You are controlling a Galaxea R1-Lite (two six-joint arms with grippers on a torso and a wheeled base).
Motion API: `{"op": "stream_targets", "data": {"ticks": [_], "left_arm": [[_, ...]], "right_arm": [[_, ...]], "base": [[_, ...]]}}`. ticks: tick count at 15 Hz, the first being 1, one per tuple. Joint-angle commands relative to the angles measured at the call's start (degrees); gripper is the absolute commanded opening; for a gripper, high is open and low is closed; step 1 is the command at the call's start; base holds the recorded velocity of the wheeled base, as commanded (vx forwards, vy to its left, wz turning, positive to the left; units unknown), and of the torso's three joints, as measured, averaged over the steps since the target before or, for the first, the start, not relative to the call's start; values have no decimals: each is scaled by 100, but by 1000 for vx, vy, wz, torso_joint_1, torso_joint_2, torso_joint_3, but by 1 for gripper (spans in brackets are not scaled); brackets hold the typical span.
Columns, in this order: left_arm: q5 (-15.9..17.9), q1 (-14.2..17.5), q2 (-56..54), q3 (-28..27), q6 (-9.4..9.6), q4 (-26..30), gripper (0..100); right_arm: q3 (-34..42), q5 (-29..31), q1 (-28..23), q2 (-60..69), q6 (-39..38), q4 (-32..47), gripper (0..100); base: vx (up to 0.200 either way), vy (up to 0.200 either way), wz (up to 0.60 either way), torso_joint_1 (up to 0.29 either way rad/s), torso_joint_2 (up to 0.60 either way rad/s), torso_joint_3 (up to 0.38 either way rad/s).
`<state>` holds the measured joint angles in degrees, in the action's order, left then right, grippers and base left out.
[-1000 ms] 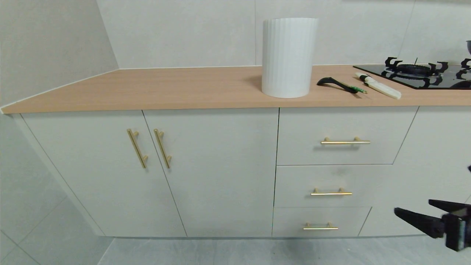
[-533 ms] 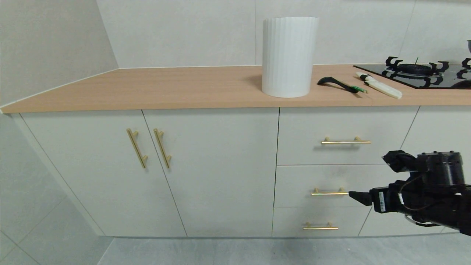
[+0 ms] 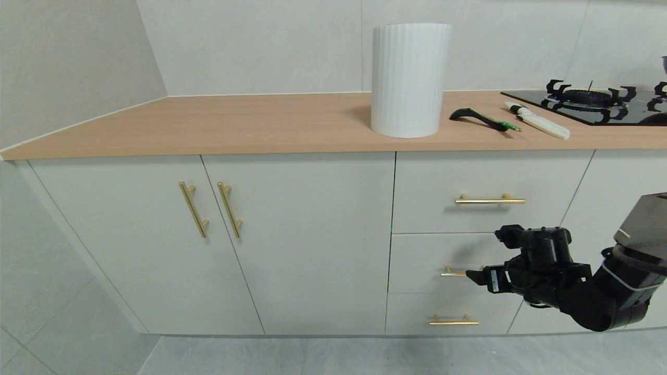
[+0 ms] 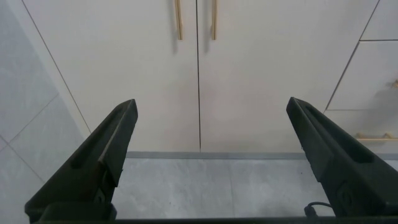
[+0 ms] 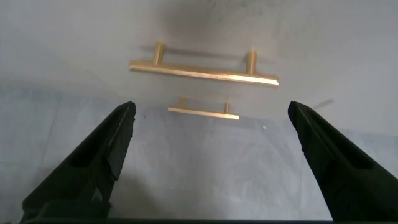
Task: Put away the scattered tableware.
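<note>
— While that right gripper (image 3: 471, 274) hangs low in front of the drawers, where's the tableware?

— Up on the wooden counter (image 3: 234, 125), well above it. A black ladle (image 3: 484, 122) and a white knife (image 3: 539, 125) lie side by side, close but apart, between the tall white ribbed container (image 3: 410, 78) and the black hob (image 3: 599, 115).

— Anything in that container?

— Can't tell. The head view catches its side, not its inside. All three drawers are shut, so what they hold is hidden as well.

— Has the gripper got hold of a handle?

— From the head view its tip overlaps the right part of the middle drawer handle (image 3: 452, 272), and I can't say whether they touch. The right wrist view is plainer. Its two fingers (image 5: 93, 168) are spread wide with nothing between them. That handle lies ahead of the tips, and the bottom drawer handle (image 5: 203, 112) is farther off.

— And the other arm?

— The left wrist view has the left gripper (image 4: 211, 104) facing the pair of cupboard doors (image 4: 124, 62), with grey floor (image 4: 205, 186) below them. Its fingers are spread wide too, holding nothing. That view also catches the lower ends of both upright door handles (image 4: 178, 18).
</note>
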<state>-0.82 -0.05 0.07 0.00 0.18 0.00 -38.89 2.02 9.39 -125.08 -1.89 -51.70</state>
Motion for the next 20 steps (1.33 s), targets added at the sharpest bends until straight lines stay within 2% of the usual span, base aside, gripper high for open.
{"op": "stream_targets", "data": {"ticks": [1,4,8,10,12,20], "left_arm": [[-6,-4,1,0,-1,0,100],[-6,-4,1,0,-1,0,100],[-6,5,1,0,-1,0,100],[3,5,1,0,-1,0,100],[3,5,1,0,-1,0,100],[-6,5,1,0,-1,0,100]], "right_arm": [[-75,0,-33,-606,-48,-393,100],[-312,290,-271,-896,-57,-938,100],[-479,351,-279,-1133,-75,-1009,100],[-550,387,-271,-1318,-75,-1378,100],[-629,703,-244,-1529,-48,-1624,100],[-901,835,-183,-1942,-48,-1659,100]], "base": [[0,0,0,0,0,0],[0,0,0,0,0,0],[0,0,0,0,0,0],[0,0,0,0,0,0],[0,0,0,0,0,0],[0,0,0,0,0,0]]}}
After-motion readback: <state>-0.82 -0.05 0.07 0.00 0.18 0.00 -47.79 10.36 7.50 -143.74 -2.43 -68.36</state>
